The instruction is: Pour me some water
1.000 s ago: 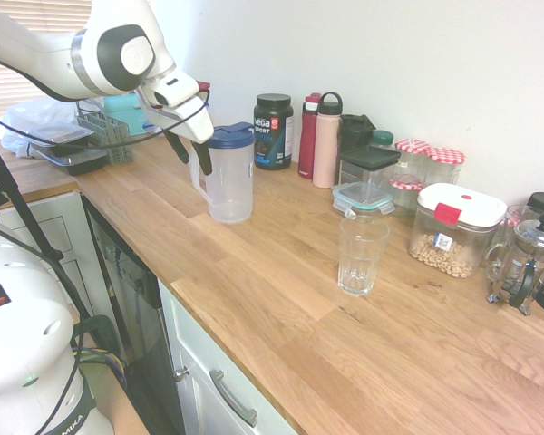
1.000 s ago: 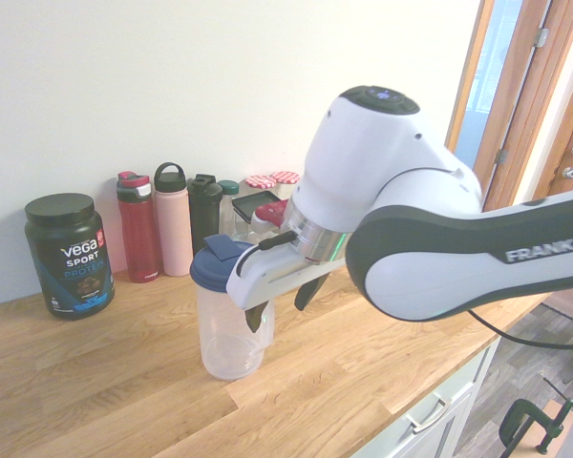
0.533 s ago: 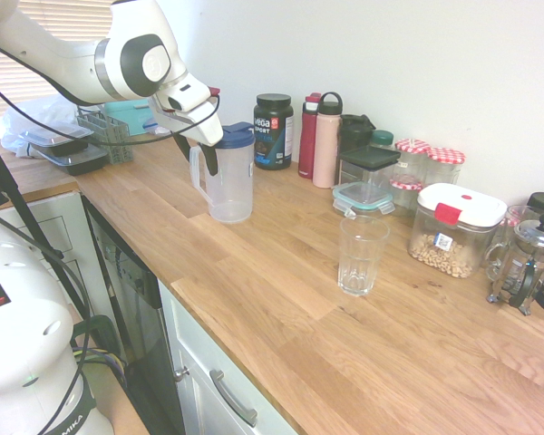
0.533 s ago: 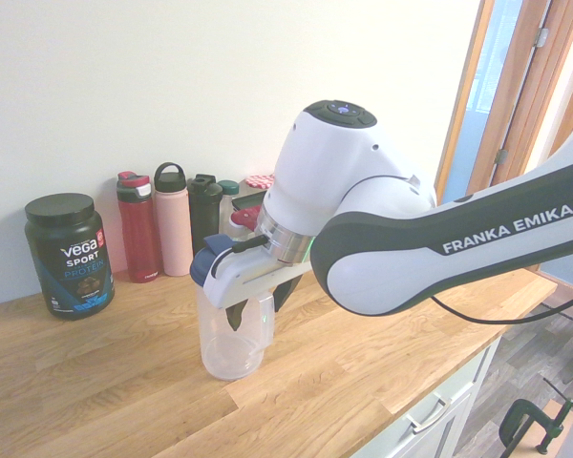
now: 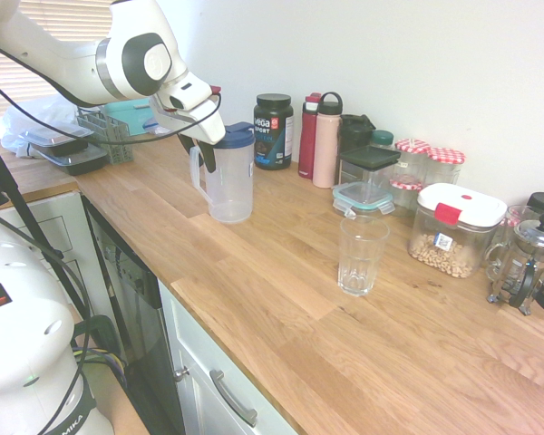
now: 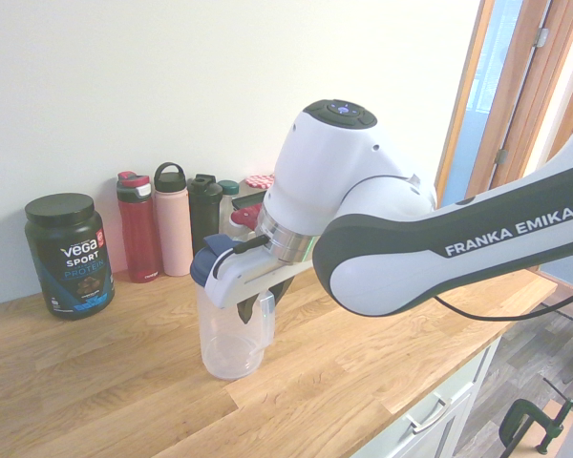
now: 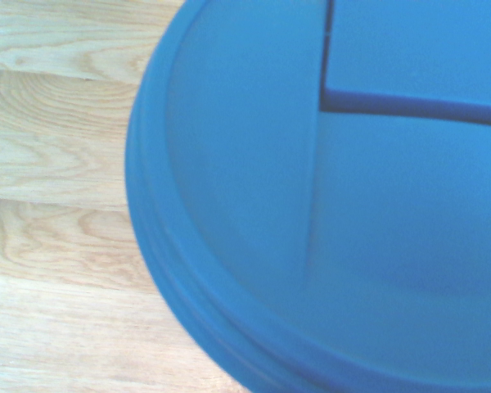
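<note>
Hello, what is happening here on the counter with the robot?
The white arm has brought its gripper to the handle of the jug, a clear one with a blue lid. The fingers sit around the handle, but whether they grip it already is unclear. The jug stands upright on the counter. The empty glass waits apart from it, so no water is poured yet.

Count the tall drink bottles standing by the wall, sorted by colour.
Red bottle: 1
Pink bottle: 1
Black bottle: 1
Total: 3
</note>
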Robot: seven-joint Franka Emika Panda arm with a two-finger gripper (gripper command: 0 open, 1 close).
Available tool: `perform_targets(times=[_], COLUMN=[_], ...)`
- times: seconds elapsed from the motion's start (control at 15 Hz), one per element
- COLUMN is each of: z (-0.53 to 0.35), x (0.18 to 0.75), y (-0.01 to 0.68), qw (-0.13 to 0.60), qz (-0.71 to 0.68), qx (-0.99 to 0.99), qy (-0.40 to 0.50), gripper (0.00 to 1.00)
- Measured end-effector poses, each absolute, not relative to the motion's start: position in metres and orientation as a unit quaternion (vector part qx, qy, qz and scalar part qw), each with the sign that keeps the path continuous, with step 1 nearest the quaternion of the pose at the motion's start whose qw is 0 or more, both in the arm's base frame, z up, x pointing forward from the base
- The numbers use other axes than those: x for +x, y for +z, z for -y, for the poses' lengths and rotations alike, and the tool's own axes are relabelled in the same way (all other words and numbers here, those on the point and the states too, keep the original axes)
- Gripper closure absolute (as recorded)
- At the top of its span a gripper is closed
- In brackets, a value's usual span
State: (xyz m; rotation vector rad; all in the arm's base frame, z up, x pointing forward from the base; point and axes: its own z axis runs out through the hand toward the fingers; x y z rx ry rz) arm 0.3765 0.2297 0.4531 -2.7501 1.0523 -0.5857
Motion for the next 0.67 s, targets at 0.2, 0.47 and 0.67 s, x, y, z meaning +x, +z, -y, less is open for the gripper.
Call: perform_targets(times=[0.2, 0.47, 0.67], z=[-0.23, -0.227, -0.216], x=[0.376, 0.378, 0.376], y=[0.453, 0.454, 0.464], qw=[0.068, 0.069, 0.075], qz=[-0.348, -0.351, -0.355], qx=[-0.914, -0.913, -0.911], qy=[-0.196, -0.195, -0.197], gripper=[1.0, 1.0, 1.0])
